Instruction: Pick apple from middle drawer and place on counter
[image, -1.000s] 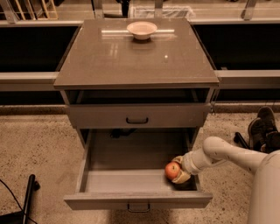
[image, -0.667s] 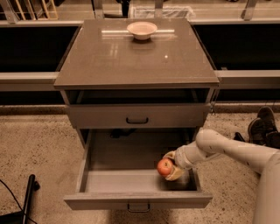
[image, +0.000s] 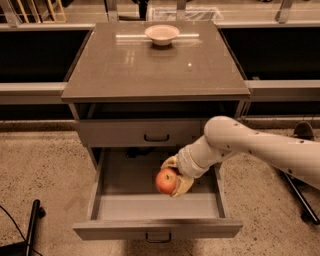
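The red-orange apple (image: 165, 181) is held in my gripper (image: 172, 178), whose pale fingers (image: 183, 185) close around it. The gripper hangs above the inside of the open middle drawer (image: 125, 207), near its middle right, with the apple lifted off the grey drawer floor. My white arm (image: 250, 145) reaches in from the right. The glossy grey-brown counter (image: 155, 62) is above, behind the closed upper drawer front (image: 140, 132).
A pale shallow bowl (image: 162, 34) sits at the back centre of the counter. A dark stand foot (image: 305, 200) is on the speckled floor at the right, and a black pole (image: 31, 225) and cable lie at lower left.
The gripper with the apple has risen from the drawer's right front corner and moved left and up, so the apple is off the drawer floor.
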